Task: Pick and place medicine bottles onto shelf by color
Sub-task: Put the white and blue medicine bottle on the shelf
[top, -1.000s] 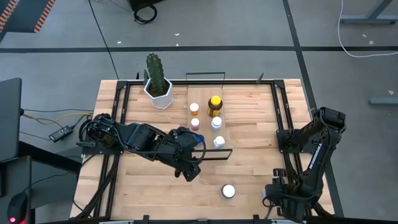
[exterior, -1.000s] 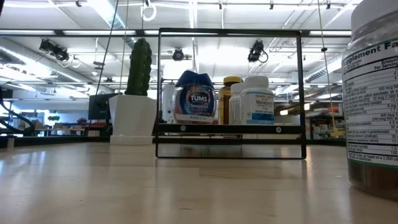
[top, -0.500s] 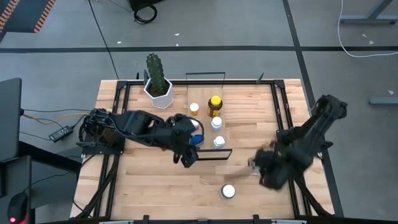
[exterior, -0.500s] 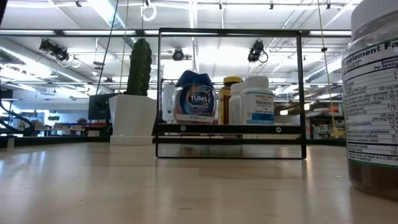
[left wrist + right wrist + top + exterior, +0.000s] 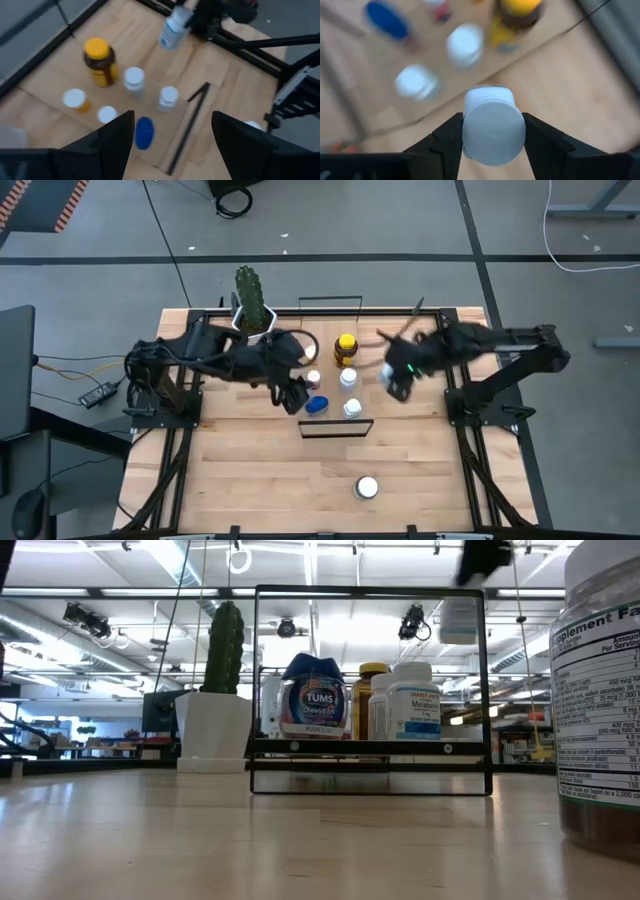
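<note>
The shelf [image 5: 326, 330] lies mid-table and carries several medicine bottles: an amber one with a yellow cap [image 5: 345, 348], two white ones [image 5: 348, 378] [image 5: 352, 408], a blue-lidded one [image 5: 316, 405] and a small orange one [image 5: 313, 355]. My right gripper [image 5: 397, 383] hovers just right of the shelf, shut on a white medicine bottle [image 5: 493, 131]. My left gripper [image 5: 172, 145] hangs open above the shelf's left edge, with nothing between its fingers. Another white-capped bottle [image 5: 367, 487] stands on the table near the front edge. My right gripper pinches the white bottle between its two fingers, on opposite sides of its top end by the cap [image 5: 468, 136]. The fingers slant down from above. The bottle [image 5: 458, 620] hangs below them, lifted clear of table and shelf.
A white pot with a green cactus [image 5: 254, 320] stands at the far left of the shelf. Black wire rails [image 5: 335, 430] rise at the shelf's short ends. Black frame bars [image 5: 455, 370] run along the table's sides.
My right gripper has swung from the table's near right corner toward the far edge and the shelf, rising and turning, with the white bottle in its fingers. My left gripper has drawn back from the shelf's near end toward the far edge and up. The blue-lidded bottle stays on the shelf.
</note>
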You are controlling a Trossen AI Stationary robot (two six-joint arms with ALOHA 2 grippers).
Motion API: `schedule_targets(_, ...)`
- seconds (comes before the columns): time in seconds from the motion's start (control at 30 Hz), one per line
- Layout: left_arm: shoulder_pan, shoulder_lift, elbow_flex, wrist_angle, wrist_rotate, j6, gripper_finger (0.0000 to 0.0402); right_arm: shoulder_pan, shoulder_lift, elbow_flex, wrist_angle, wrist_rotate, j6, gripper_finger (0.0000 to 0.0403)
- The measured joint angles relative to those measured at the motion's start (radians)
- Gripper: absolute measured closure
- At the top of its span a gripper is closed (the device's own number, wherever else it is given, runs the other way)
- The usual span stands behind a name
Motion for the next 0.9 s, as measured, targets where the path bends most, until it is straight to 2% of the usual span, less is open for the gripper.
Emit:
schedule_targets(0.1, 0.04, -0.012, 0.0, -0.025, 0.0, 0.047, 0.0131, -0.134, 0.079, 0.106, -0.007, 0.042, -0.139, 0.0217)
schedule_targets(0.23, 0.094, -0.027, 0.0, -0.05, 0.0, 0.1, 0.0131, -0.315, 0.184, 0.212, 0.006, 0.04, -0.274, 0.0217)
schedule_targets(0.43, 0.157, -0.032, 0.0, -0.068, 0.0, 0.206, 0.0131, -0.516, 0.31, 0.273, 0.138, -0.055, -0.403, 0.0217)
schedule_targets(0.57, 0.192, -0.036, 0.0, -0.067, 0.001, 0.26, 0.0131, -0.577, 0.379, 0.274, 0.208, -0.109, -0.438, 0.0217)
schedule_targets(0.73, 0.235, -0.041, 0.0, -0.063, 0.0, 0.276, 0.0131, -0.586, 0.467, 0.274, 0.255, -0.114, -0.506, 0.0217)
schedule_targets(0.9, 0.258, -0.04, 0.0, -0.06, 0.0, 0.283, 0.0131, -0.585, 0.539, 0.274, 0.289, -0.121, -0.505, 0.0217)
